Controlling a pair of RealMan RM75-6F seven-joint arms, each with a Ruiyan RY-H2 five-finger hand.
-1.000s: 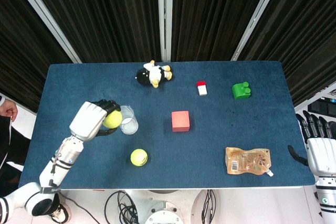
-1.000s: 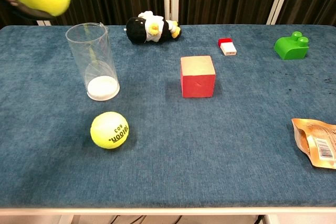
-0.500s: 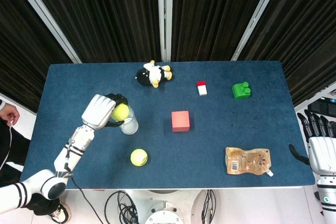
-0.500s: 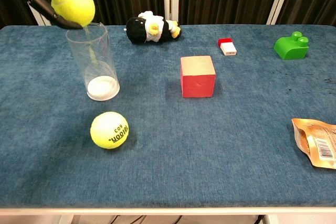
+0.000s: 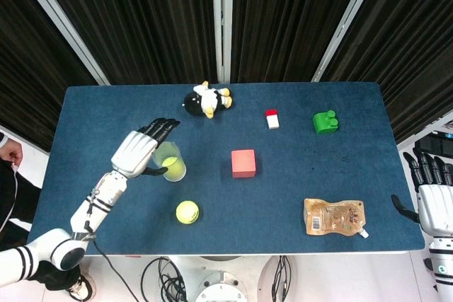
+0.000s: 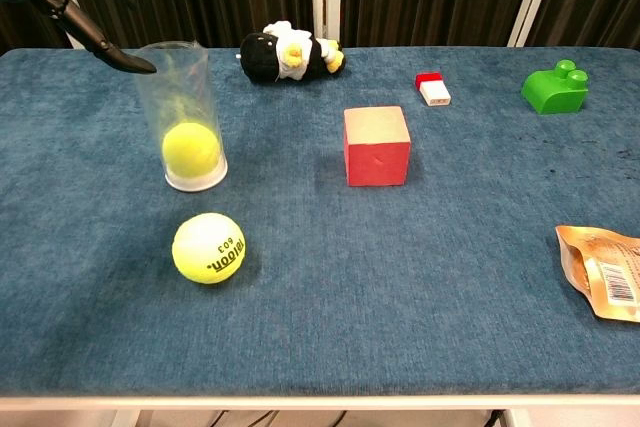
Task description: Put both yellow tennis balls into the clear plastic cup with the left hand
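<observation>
One yellow tennis ball (image 6: pixel 190 149) lies at the bottom of the upright clear plastic cup (image 6: pixel 181 112) at the table's left; from the head view the ball (image 5: pixel 172 166) shows inside the cup (image 5: pixel 170 161). My left hand (image 5: pixel 139 151) hovers just left of and above the cup rim, fingers spread, holding nothing; in the chest view only a dark fingertip (image 6: pixel 112 55) shows by the rim. A second yellow tennis ball (image 6: pixel 208 247) lies on the cloth in front of the cup, also seen as the ball (image 5: pixel 187 211). My right hand (image 5: pixel 433 199) rests off the table's right edge, fingers apart.
A red cube (image 6: pixel 376 145) stands mid-table. A plush penguin (image 6: pixel 288 52) lies at the back, with a small red-and-white block (image 6: pixel 433 88) and a green toy brick (image 6: pixel 555 87) to its right. An orange snack pouch (image 6: pixel 603 270) lies at the front right.
My left hand let go of the tennis ball it held over the cup; the ball dropped to the cup's bottom, and the fingers have spread open.
</observation>
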